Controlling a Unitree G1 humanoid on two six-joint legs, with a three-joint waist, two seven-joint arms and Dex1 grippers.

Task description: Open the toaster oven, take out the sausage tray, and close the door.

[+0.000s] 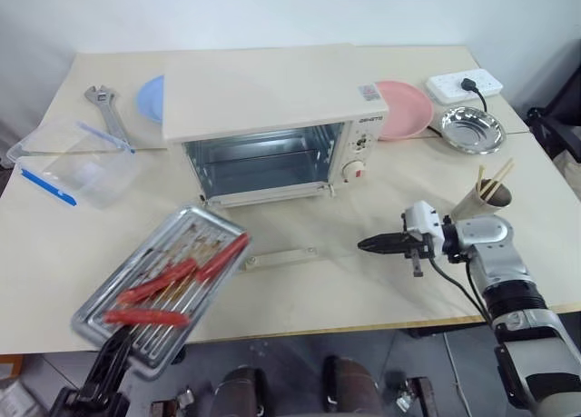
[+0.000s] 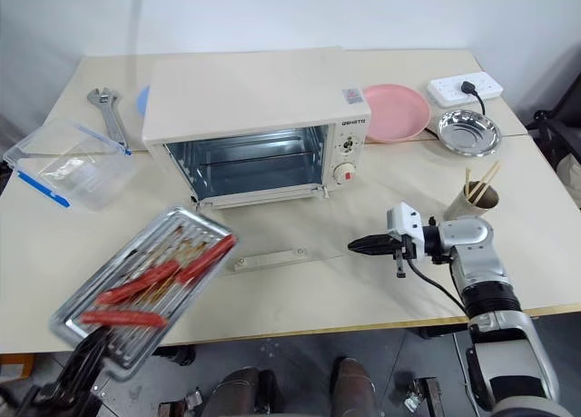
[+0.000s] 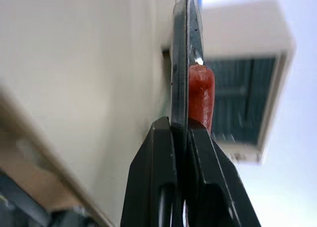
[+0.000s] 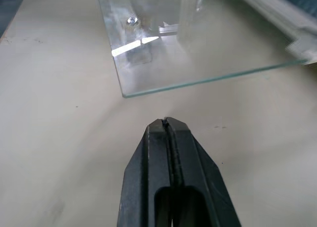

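Glass door [image 1: 300, 240] lies flat open on the surface, its long axis across the oven [image 1: 272, 122] mouth, bar handle [image 1: 281, 257] along the near edge. Right fingers [image 1: 381, 244], clenched on nothing, sit just off the door's right edge, at 3 o'clock from it. Left fingers [image 3: 188, 133] grasp the sausage tray [image 1: 163, 285] at 7 o'clock, so closing likely falls to the right arm.

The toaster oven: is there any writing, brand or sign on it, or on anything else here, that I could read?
Brand word above the knobs on the toaster oven: too small and blurred to read.
Small greyish sticker on the oven's top, right corner: unreadable.
Marks around the two knobs: unreadable.
Nothing else carries readable text.
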